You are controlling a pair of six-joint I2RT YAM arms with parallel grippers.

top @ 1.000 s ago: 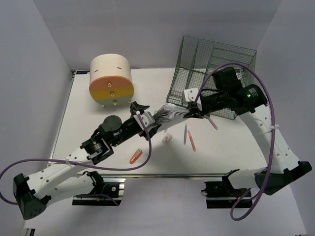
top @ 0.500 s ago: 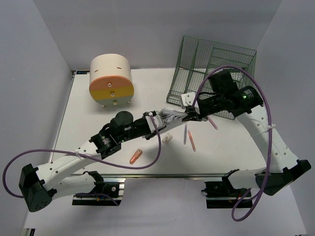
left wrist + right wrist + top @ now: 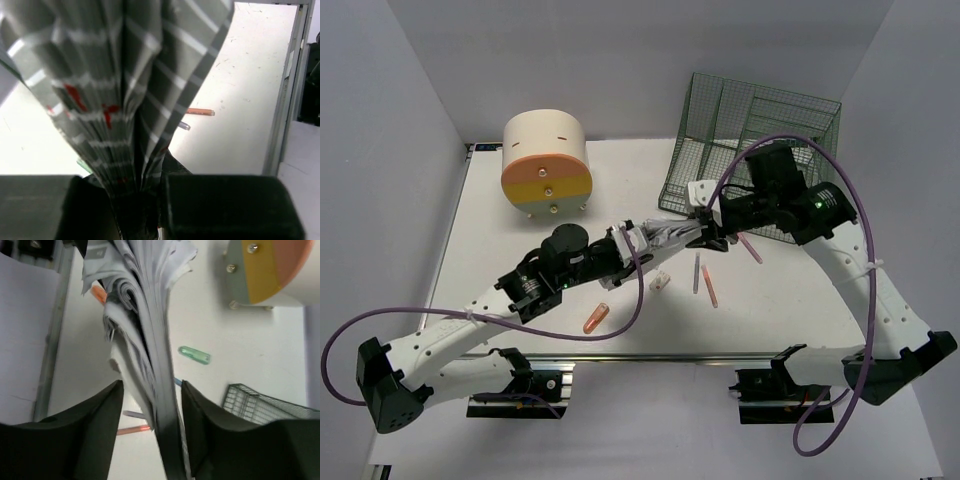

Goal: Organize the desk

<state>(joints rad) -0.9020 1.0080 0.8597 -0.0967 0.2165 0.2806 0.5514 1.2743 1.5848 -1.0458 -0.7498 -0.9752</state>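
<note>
White surface (image 3: pixel 780 300) fills the frame, pens (image 3: pixel 697 272) loose on it. Above its middle, two arms share a grey checked cloth: left gripper (image 3: pixel 632 243) pinches one end, folds fanning; right gripper (image 3: pixel 705 232) spread either side, not squeezing. Light, floppy fabric.
</note>
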